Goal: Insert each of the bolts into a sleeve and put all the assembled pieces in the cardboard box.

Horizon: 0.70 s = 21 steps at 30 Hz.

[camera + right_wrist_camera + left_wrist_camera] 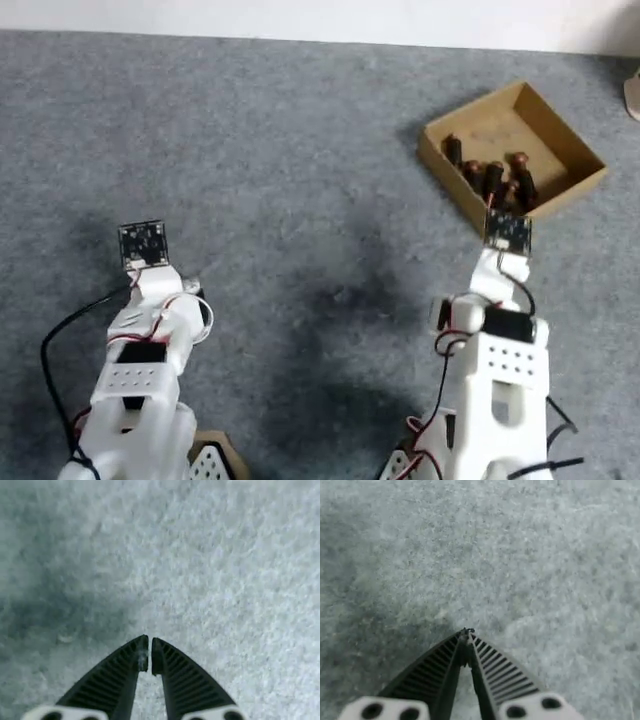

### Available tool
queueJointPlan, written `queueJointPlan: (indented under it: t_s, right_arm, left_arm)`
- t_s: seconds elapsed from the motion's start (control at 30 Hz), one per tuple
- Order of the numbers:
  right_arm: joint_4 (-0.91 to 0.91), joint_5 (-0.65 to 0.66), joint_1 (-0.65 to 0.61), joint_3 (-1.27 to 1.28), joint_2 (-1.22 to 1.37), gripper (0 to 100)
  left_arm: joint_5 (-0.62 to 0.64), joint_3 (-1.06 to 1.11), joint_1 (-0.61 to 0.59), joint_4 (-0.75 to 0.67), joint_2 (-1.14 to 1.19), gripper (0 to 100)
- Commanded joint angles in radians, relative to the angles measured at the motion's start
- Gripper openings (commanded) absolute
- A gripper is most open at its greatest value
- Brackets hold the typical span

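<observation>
A cardboard box [560, 128] sits at the far right of the grey carpet and holds several dark sleeves with copper-coloured bolts [495, 176] in them. One arm rests at the near left, the other at the near right just short of the box. My left gripper [466, 631] is shut, its black fingertips meeting above bare carpet with nothing between them. My right gripper [149, 645] is also shut and holds nothing, its tips nearly touching over the carpet.
Grey carpet [300, 180] covers the whole work surface between and beyond the two arms. A pale wall strip runs along the far edge. A small tan object [632, 95] pokes in at the right edge beyond the box.
</observation>
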Motion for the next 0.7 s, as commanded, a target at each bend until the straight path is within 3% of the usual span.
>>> queueJointPlan:
  t_s: [0.0, 0.5, 0.67]
  right_arm:
    - [-0.061, -0.009, -0.001, 0.067, -0.073, 0.4]
    - [-0.108, -0.006, -0.001, 0.348, -0.364, 0.4]
    - [-0.108, -0.006, -0.001, 0.44, -0.493, 0.4]
  left_arm:
    - [-0.026, -0.007, -0.008, 0.103, -0.101, 1]
    - [-0.029, 0.11, -0.007, 0.807, -0.909, 1]
    - [-0.029, 0.119, -0.002, 0.833, -0.866, 1]
